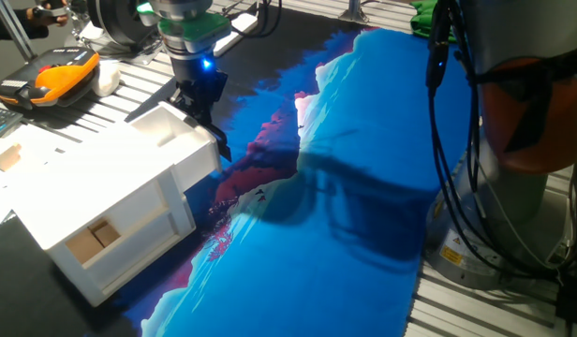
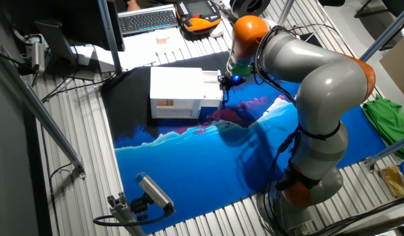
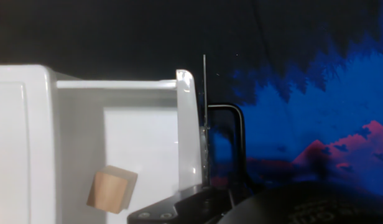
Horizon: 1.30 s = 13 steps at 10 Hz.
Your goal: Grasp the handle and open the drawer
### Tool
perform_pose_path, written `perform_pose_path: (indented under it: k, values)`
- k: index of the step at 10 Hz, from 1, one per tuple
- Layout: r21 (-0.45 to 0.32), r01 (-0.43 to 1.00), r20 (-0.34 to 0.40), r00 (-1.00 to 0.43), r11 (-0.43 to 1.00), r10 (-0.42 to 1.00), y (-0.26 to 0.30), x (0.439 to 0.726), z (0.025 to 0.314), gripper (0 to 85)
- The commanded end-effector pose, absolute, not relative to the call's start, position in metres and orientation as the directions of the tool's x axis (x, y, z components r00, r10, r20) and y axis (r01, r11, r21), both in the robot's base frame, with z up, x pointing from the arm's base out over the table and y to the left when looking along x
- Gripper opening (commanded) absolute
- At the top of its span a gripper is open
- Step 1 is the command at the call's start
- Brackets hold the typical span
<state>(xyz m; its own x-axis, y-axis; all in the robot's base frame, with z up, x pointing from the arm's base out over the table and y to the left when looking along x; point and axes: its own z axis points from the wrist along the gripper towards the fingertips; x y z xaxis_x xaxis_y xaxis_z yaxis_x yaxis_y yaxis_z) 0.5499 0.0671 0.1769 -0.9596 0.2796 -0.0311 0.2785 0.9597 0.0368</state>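
Observation:
The white drawer (image 1: 167,126) sticks partly out of the white cabinet (image 1: 110,201) at its upper right end. In the hand view the drawer (image 3: 142,137) is open-topped and holds a tan block (image 3: 112,188). The thin black curved handle (image 3: 235,134) stands off the drawer's end wall. My gripper (image 1: 217,140) is at that end face, fingers pointing down. In the hand view the gripper (image 3: 232,190) has the handle's lower part between its fingers, which look closed on it. The other fixed view shows the gripper (image 2: 223,88) at the drawer (image 2: 212,84). The handle is hidden in both fixed views.
The cabinet's side recess holds tan blocks (image 1: 96,239). A blue and magenta mat (image 1: 363,187) covers the table to the right. An orange and black pendant (image 1: 59,75) lies behind the cabinet. The arm's base (image 2: 307,183) stands at the mat's edge. A green cloth (image 2: 385,121) lies at the far right.

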Motion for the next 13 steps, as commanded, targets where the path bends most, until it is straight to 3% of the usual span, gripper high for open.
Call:
perform_pose_path:
  k: [1, 13]
  values:
    - [0.037, 0.280, -0.031, -0.959, 0.959, 0.281, 0.067, 0.550, 0.177, 0.0]
    - [0.043, 0.272, -0.037, -0.961, 0.961, 0.273, 0.050, 0.540, 0.175, 0.0]
